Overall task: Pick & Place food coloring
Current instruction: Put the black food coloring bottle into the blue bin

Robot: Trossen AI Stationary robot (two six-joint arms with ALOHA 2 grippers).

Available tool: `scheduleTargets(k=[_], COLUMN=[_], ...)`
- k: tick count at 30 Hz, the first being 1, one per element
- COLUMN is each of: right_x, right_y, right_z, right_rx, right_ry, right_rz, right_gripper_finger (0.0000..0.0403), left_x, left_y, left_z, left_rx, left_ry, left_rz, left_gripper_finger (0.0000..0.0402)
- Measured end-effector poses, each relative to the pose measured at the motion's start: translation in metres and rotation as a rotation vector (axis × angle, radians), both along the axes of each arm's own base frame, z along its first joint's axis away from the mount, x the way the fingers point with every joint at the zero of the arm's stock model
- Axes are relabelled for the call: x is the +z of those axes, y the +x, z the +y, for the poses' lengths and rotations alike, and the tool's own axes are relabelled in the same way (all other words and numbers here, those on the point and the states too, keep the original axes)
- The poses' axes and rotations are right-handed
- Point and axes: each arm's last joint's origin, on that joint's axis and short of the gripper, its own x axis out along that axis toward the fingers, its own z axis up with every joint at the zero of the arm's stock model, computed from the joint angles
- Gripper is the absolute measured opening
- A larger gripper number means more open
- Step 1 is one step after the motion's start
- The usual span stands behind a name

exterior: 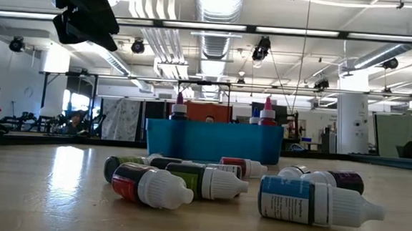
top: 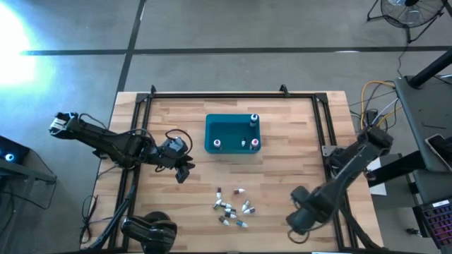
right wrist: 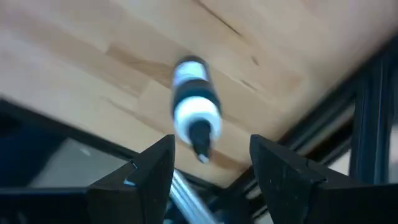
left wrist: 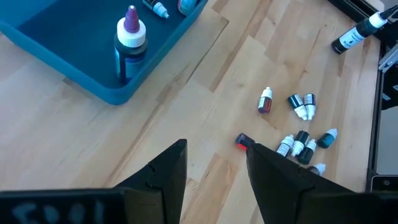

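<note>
STEP: between picks, I judge | left pincer [left wrist: 214, 165] apart, empty, near teal rectangular bin [top: 232, 146] | right pincer [right wrist: 208, 168] apart over a bottle, seemingly loose | NEXT: descend on small pale-capped food coloring bottles [top: 232, 209] on wooden worktop [top: 296, 141]

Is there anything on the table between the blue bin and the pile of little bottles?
No. In the high view, only bare wood lies between the bin and the bottles. The left wrist view shows the same bare stretch.

Bottle [exterior: 320, 202] label print (tiny) — nothing legible

Overhead, table-level (shared bin [top: 232, 134]), wrists.
</note>
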Motion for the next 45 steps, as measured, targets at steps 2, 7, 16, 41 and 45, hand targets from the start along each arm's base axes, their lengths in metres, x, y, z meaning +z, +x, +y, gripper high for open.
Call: scheduleTargets(k=[2,7,16,41,45], right_x=[0.005,0.011,-0.011,-0.016,-0.014], right_y=[-0.008,-0.017,-0.018,-0.017,-0.017], right_z=[0.002,-0.001,0.002,-0.001,-0.001], right_rx=[-0.118,-0.352,-0.434,-0.432,-0.432], right_ry=[-0.018,-0.062,-0.008,-0.021,-0.02], right_rz=[-0.047,-0.115,0.009,0.0,-0.005], right_gripper_finger=[0.0203,0.0203,0.0203,0.0203,0.0203], left_x=[0.0,0.0,0.0,-0.008,-0.015], left_y=[0.0,0.0,0.0,-0.001,-0.002], left_z=[0.0,0.0,0.0,0.0,0.001], left_rx=[0.0,0.0,0.0,0.017,0.028], left_ry=[0.0,-0.001,-0.003,-0.012,-0.022], left_rz=[0.0,-0.002,-0.006,0.018,0.034], left_gripper_finger=[0.0142,0.0142,0.0142,0.0142,0.0142])
